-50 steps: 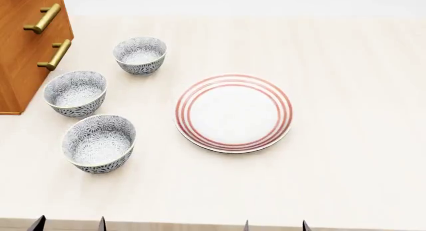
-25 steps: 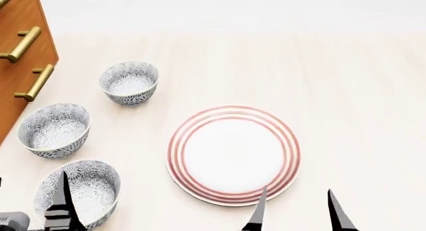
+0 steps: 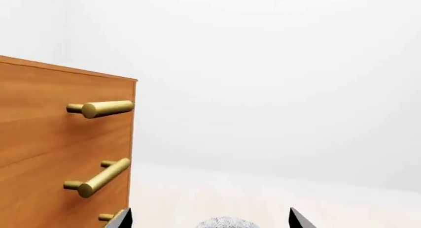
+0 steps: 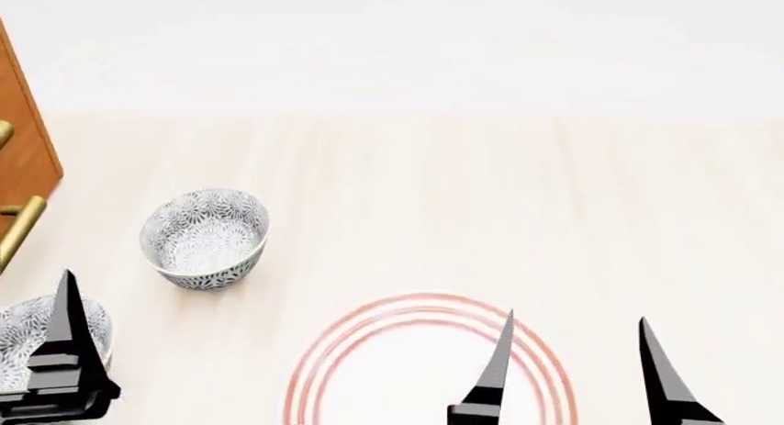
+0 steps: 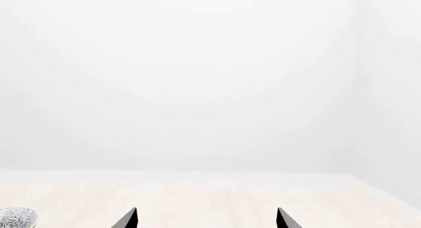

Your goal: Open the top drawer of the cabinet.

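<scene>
The orange-brown cabinet (image 3: 39, 139) fills one side of the left wrist view. The top drawer's brass bar handle (image 3: 102, 109) is uppermost, a second handle (image 3: 98, 178) sits below it, and a further brass piece shows lower down. In the head view only a sliver of the cabinet (image 4: 25, 140) shows at the left edge. My left gripper (image 3: 209, 219) is open and empty, short of the cabinet front and below the top handle. One of its fingers (image 4: 68, 342) shows in the head view. My right gripper (image 4: 576, 370) is open and empty above the plate.
A patterned grey bowl (image 4: 205, 237) stands right of the cabinet. A second bowl (image 4: 18, 338) lies partly behind my left finger. A red-ringed white plate (image 4: 392, 352) lies under my right gripper. A bowl's rim (image 3: 227, 222) shows between my left fingertips. The light tabletop (image 4: 490, 195) stretches back to a white wall.
The head view has shifted: cabinet, bowls and plate slid down and left, and the cabinet is nearly out of view. Both grippers have come further up into view, still open.
</scene>
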Controlling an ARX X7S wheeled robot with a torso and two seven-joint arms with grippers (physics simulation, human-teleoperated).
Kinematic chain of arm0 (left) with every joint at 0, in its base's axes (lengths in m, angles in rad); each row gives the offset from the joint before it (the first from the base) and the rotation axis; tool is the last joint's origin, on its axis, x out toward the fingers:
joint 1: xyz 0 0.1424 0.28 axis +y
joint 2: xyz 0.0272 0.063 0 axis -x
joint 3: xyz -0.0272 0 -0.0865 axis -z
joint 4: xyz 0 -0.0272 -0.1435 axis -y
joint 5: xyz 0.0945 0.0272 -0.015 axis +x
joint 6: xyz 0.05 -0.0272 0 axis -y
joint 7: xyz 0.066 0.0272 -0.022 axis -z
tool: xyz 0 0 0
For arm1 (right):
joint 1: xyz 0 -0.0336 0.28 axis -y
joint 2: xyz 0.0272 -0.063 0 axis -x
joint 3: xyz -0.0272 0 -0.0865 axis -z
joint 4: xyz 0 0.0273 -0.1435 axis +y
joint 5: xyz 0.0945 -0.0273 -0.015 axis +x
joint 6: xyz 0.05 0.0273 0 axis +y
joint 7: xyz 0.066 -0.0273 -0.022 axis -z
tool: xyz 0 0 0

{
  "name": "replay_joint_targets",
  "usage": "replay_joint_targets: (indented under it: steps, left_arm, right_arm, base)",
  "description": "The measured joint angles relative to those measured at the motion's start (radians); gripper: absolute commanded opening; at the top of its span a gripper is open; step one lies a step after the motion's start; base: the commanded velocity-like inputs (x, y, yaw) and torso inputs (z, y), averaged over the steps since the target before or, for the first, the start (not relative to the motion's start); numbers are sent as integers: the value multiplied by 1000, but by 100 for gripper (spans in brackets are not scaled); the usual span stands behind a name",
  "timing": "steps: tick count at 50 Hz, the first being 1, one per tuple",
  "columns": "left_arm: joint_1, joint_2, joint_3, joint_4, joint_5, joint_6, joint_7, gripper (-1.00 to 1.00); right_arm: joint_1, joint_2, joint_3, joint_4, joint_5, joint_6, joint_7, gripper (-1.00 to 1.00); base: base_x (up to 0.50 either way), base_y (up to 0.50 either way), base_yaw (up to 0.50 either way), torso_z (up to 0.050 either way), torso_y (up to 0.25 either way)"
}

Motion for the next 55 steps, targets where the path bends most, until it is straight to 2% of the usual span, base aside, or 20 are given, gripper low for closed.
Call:
replay_joint_targets:
  steps: [27,38,55]
  left_arm:
    - [3,-25,15,9,-2,-7,-18,100]
    - [-36,-74,48,43,54,-92,-47,100]
    - [-219,-231,178,168,249,-322,-47,100]
  right_arm:
    - [-22,32,-11,-41,36,-21,0,100]
    - [-20,36,-24,-36,14,-12,22,100]
    - [-23,50,-28,-48,56,39,21,100]
  base:
    - [497,0,0,0,1]
    - [5,0,0,0,0]
    - [0,0,0,0,0]
